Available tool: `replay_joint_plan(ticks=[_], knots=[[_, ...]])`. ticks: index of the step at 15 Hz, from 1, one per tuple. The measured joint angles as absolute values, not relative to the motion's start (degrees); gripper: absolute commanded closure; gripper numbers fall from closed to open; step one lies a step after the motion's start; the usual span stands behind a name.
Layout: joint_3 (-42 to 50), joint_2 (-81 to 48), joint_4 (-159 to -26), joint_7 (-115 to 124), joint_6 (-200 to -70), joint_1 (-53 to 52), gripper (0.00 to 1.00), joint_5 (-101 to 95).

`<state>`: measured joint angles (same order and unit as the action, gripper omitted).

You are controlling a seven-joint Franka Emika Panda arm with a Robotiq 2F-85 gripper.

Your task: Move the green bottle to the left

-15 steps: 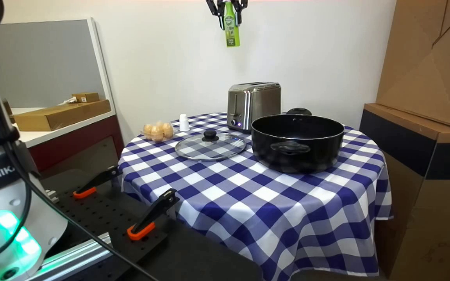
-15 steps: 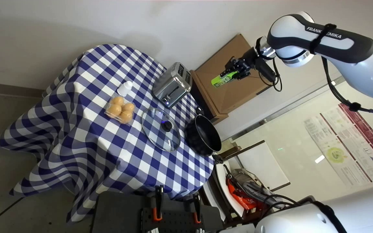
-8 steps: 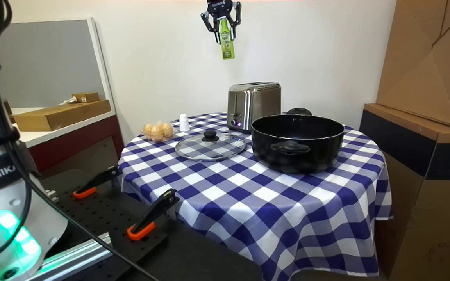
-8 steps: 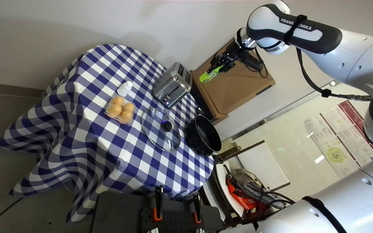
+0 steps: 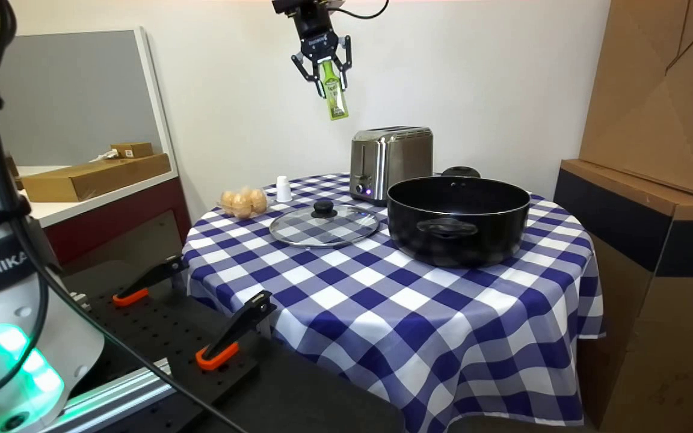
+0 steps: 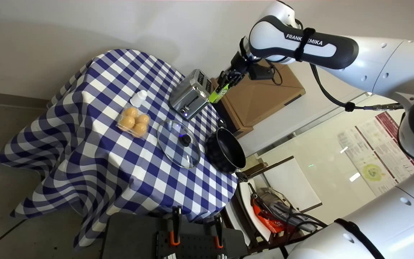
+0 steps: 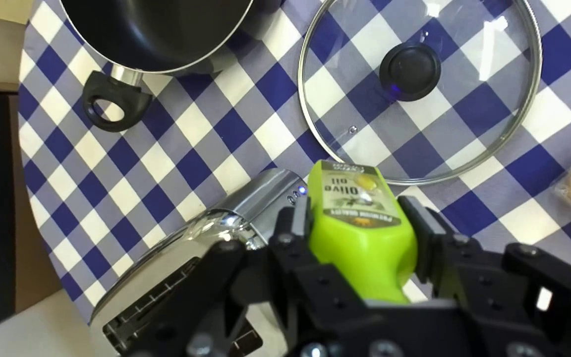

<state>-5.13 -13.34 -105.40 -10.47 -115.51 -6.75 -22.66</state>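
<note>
My claw (image 5: pixel 333 89) gripping the green bottle (image 7: pixel 362 230), slightly tilted in mid-air above the checkered table (image 5: pixel 322 279), toaster (image 5: pixel 390 167), black pot (image 5: pixel 461 240), glass lid (image 7: pixel 410 73) and eggs (image 5: pixel 242 203) lower down.

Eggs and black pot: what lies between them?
The glass lid, on the checked tablecloth; it shows there in both exterior views and the wrist view.

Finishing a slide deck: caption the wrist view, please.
Claw holding a green olive oil bottle above a checkered tablecloth, with toaster, glass lid and black pot partly in view.
</note>
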Motion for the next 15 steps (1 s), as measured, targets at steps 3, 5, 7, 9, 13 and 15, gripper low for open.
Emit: replay_joint_plan(ticks=[3, 5, 7, 9, 13, 15], knots=[[-5.65, -13.35, -108.69, -10.47, -119.35, -7.38, 0.79, -24.35], [-5.97, -13.35, -109.6, -10.47, -120.16, -7.51, 0.54, -24.17], [-6.03, -13.34, -109.64, -10.47, -120.16, -7.5, 0.54, -24.11], [-6.03, -13.33, -109.64, -10.47, -120.16, -7.48, 0.54, -24.11], [-6.03, -13.33, -109.64, -10.47, -120.16, -7.48, 0.79, -24.11], [-6.04, -13.37, -109.62, -10.44, -120.16, -7.49, 0.79, -24.11]])
